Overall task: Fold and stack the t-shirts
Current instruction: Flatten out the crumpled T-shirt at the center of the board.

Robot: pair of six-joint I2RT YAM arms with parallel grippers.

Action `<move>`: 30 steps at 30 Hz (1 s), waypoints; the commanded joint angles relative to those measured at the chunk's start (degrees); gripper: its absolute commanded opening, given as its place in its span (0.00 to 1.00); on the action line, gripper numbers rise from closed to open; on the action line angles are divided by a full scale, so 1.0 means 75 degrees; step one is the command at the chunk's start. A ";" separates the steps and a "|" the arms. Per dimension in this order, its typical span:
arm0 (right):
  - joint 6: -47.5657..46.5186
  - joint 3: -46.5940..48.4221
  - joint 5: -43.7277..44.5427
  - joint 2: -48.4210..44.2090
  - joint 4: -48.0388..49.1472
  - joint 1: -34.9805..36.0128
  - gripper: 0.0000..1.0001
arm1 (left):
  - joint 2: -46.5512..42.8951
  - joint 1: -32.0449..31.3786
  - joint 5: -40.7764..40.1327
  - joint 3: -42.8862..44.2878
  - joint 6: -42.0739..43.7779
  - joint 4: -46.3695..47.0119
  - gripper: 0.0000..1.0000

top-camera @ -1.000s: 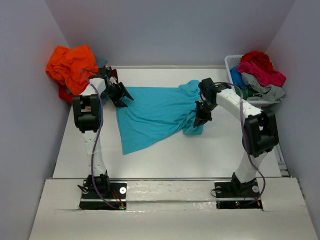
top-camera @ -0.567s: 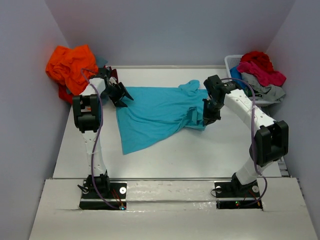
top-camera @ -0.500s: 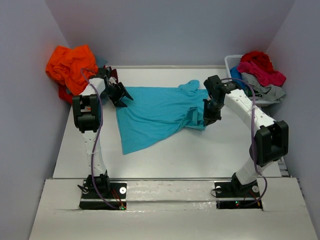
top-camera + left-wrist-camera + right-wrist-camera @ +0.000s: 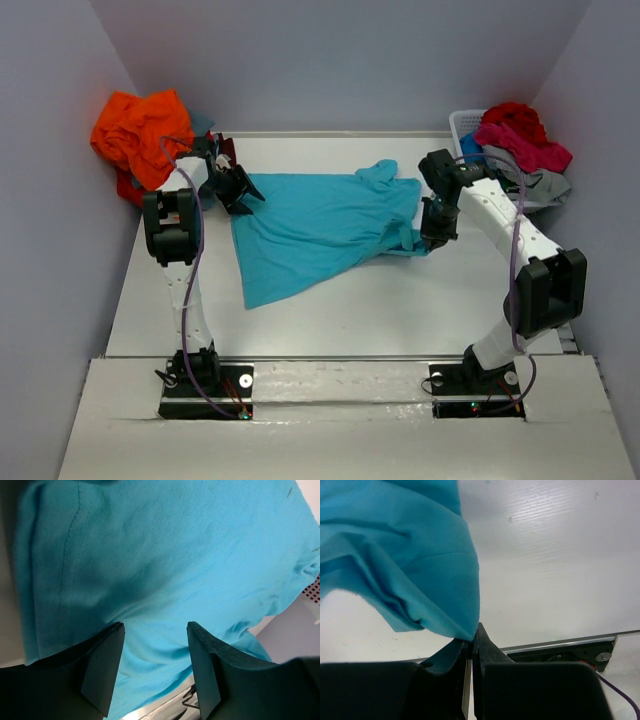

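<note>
A turquoise t-shirt [image 4: 320, 225] lies spread and rumpled across the middle of the white table. My right gripper [image 4: 432, 238] is shut on its right hem; in the right wrist view the jaws [image 4: 474, 636] pinch a corner of the turquoise cloth [image 4: 395, 555] lifted well off the table. My left gripper [image 4: 240, 190] hovers at the shirt's far left corner, open. In the left wrist view its fingers [image 4: 156, 626] stand apart over the turquoise cloth [image 4: 175, 555], gripping nothing. More t-shirts sit heaped at both back corners.
An orange t-shirt [image 4: 140, 130] is piled at the back left on darker red cloth [image 4: 128, 188]. The white basket [image 4: 458, 122] at the back right holds red [image 4: 515, 115], pink [image 4: 525, 145], light grey [image 4: 535, 182] and green [image 4: 483, 186] shirts. Grey walls enclose the table.
</note>
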 commanded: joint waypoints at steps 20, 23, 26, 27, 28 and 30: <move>-0.0443 -0.0108 -0.0208 -0.0543 0.0038 -0.1571 0.07 | 0.0061 0.0766 -0.1404 -0.0383 0.0152 0.0073 0.67; -0.0537 -0.0413 -0.0396 -0.0426 0.0354 -0.1571 0.08 | -0.0138 0.0510 -0.1520 -0.0407 0.0245 0.0097 0.67; -0.0666 -0.0694 -0.0607 -0.0204 0.0530 -0.1571 0.11 | -0.0220 0.0263 -0.1650 -0.0255 0.0281 0.0062 0.67; -0.0689 -0.0753 -0.0630 -0.0156 0.0682 -0.1571 0.21 | -0.0209 0.0262 -0.1661 -0.0219 0.0304 0.0015 0.67; -0.0690 -0.0916 -0.0886 -0.0144 0.0776 -0.1571 0.26 | -0.0209 0.0169 -0.1650 -0.0184 0.0316 -0.0008 0.67; -0.0713 -0.1034 -0.1005 -0.0074 0.0941 -0.1571 0.53 | -0.0255 0.0099 -0.1662 -0.0172 0.0328 -0.0021 0.67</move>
